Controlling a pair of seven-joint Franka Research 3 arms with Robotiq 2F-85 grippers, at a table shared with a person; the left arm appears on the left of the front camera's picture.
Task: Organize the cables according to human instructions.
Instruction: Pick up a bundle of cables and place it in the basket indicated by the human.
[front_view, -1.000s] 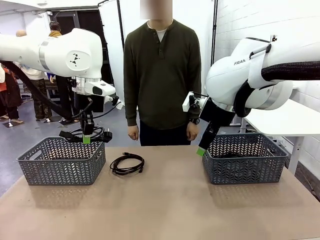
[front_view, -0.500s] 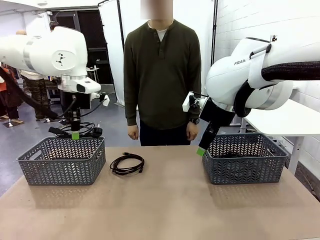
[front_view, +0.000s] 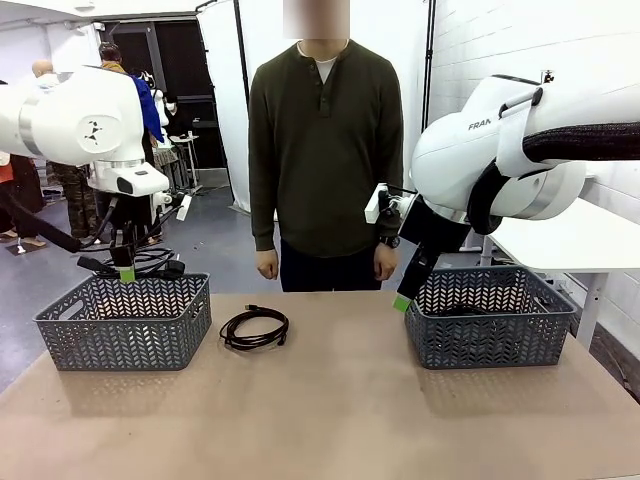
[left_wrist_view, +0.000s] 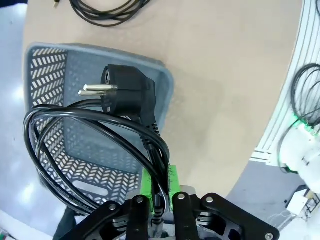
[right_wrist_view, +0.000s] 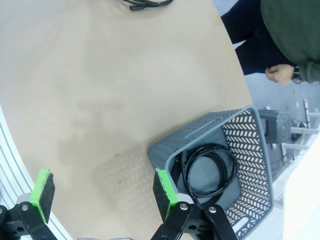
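Note:
My left gripper is shut on a coiled black cable with a two-pin plug, holding it above the left grey basket. A second coiled cable lies on the table between the baskets. A third coil rests inside the right grey basket. My right gripper hangs open at that basket's left rim, nothing between its green pads.
A person stands at the table's far edge, hands down at their sides. Bare brown tabletop stretches across the front. Other people stand in the far left background.
My left arm has carried the held cable leftward, from over the basket's right end to above its middle. The right arm, the person and the table cable have stayed put.

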